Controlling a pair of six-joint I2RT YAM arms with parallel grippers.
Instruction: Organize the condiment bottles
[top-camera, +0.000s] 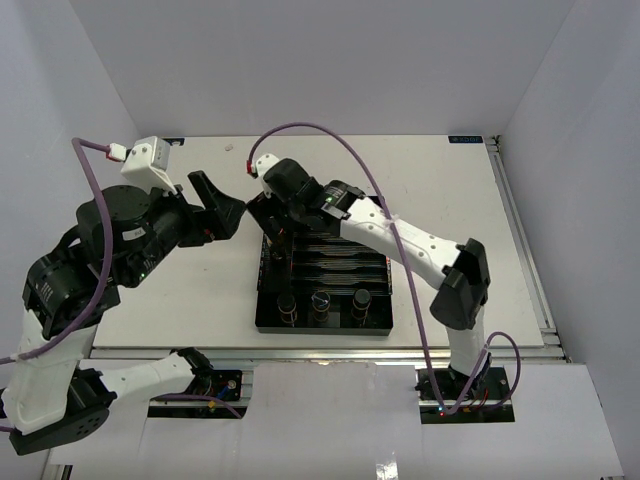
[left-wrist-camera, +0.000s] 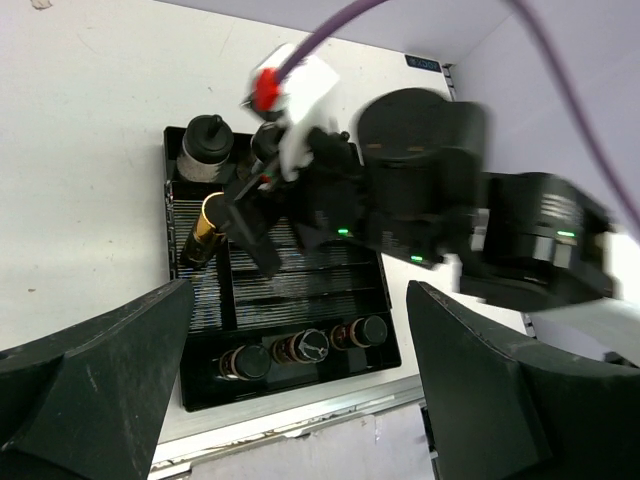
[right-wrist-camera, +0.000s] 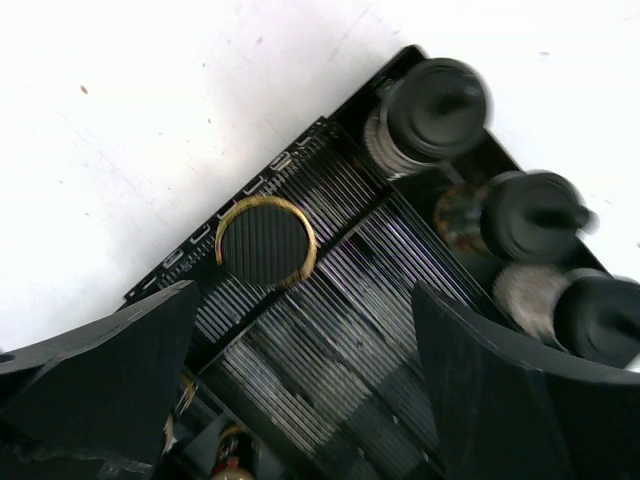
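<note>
Condiment bottles (top-camera: 321, 303) sat in a black tray (top-camera: 325, 326) at the middle of the table, close to its near edge. Starting from the left, the left gripper (left-wrist-camera: 300, 288) hung beyond the tray's far left corner, fingers spread wide and holding nothing. We judged it little threat unless it swung in and met the other arm.

The right gripper (right-wrist-camera: 305, 292), likewise spread and empty, hovered low over the tray's left side, near a gold-rimmed bottle (right-wrist-camera: 265, 241). That was where we saw trouble. A finger landing on the cap or brushing its side could tip that bottle across the ribbed floor. It could also shove it into the knobbed bottles (right-wrist-camera: 440, 100) packed close together in the far row. We could not tell whether the gold-rimmed bottle stood fully upright.

As for looks, the knobbed bottles were squat clear glass under wide black lids. Along the near row, three slimmer bottles (left-wrist-camera: 305, 347) with dark round caps stood side by side.
</note>
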